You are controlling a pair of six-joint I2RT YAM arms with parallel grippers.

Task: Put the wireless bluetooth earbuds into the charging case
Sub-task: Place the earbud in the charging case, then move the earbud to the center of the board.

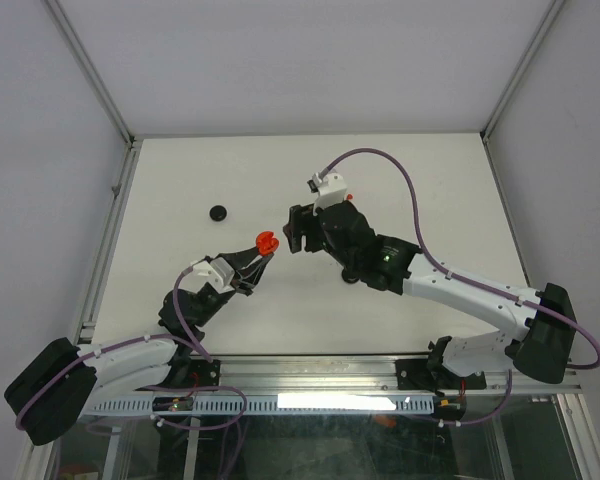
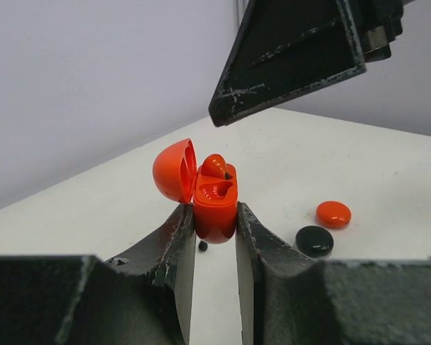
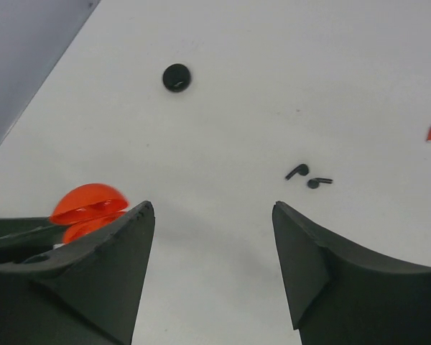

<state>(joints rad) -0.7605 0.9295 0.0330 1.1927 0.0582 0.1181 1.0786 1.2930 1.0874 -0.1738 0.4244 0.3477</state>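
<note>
Right fingers (image 2: 287, 65) hang close over the red case (image 2: 215, 208); table (image 3: 273, 86) around the black earbuds (image 3: 302, 169) lies open.

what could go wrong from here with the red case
The left end effector grips the open red case only at its lower end; a push from the open right end effector could twist it loose.
The red earbud in it seems to stick up and may tip out.
The two black earbuds lie close together; picking one may knock the other.
</note>
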